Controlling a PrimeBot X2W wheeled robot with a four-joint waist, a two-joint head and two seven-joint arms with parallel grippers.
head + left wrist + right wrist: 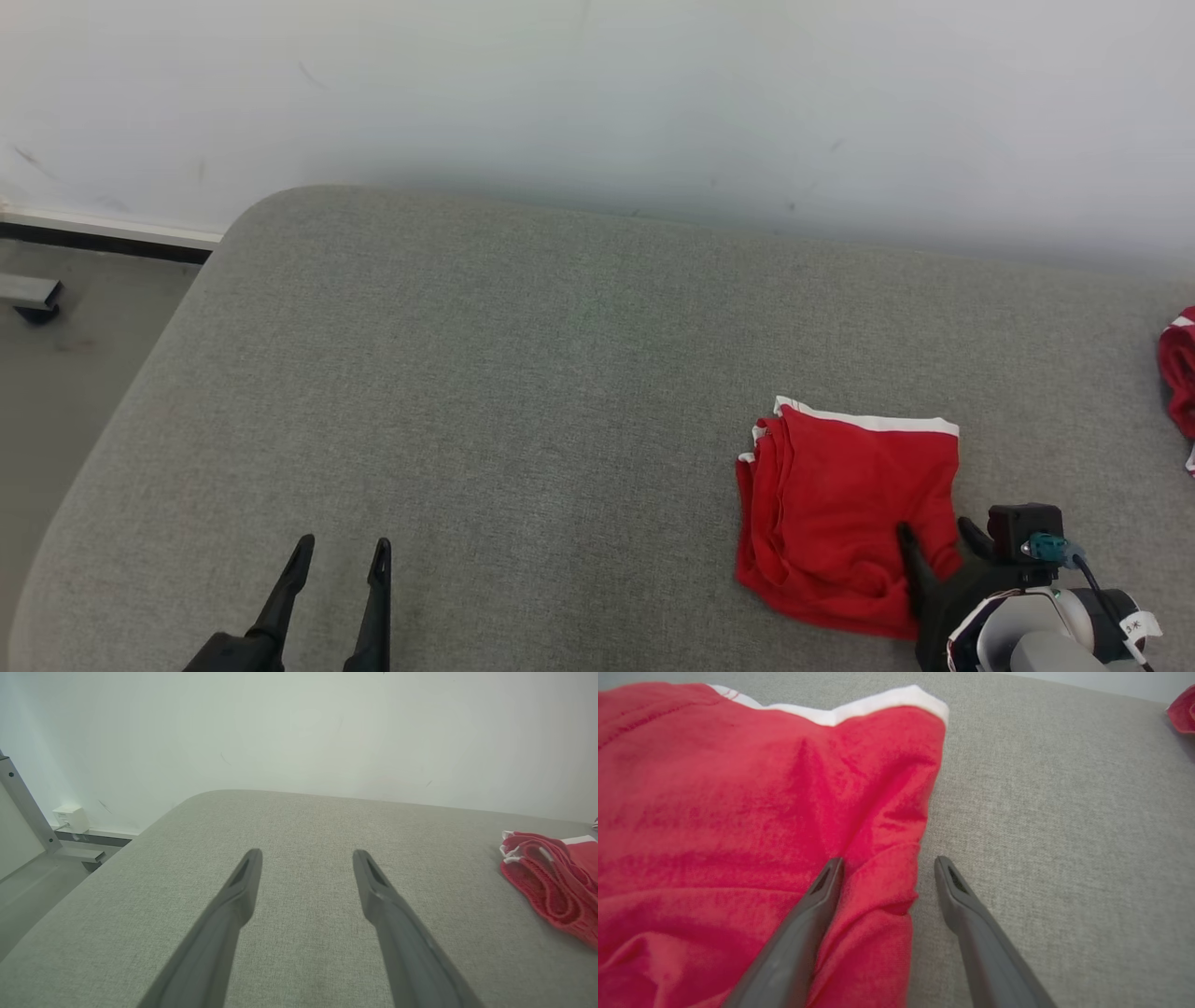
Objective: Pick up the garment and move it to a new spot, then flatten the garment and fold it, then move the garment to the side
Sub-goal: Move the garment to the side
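Garment [845,509] is down on the cushion [560,373], out at 4 o'clock in the head view: red, folded into a rough square, white band along its far edge, layered folds stacked at its 9 o'clock side. Right gripper [935,527] is right at its 5 o'clock corner, jaws spread wide and holding nothing. The right wrist view gives the detail here: one finger [817,905] lies over the red fabric, the other [966,905] over bare grey just beside the hem, so the garment [752,812] has its edge running up between them, with creases meeting at the fingertip on the cloth. Whether that finger presses down, I cannot tell. Left gripper [344,541] sits well apart at 7 o'clock, also spread wide and empty, over open cushion. Its wrist view catches the garment [551,877] side-on at 3 o'clock, showing the stacked folds and white trim as loops. Another red cloth [1178,369] peeks in at the head view's 3 o'clock edge, well apart from the garment, and shows again at 1 o'clock in the right wrist view [1182,711]. Pale wall [597,93] runs behind the cushion. At 9 o'clock there is floor [75,373] with a small metal bracket [33,301]; the left wrist view adds a white box [71,819] low on the wall.
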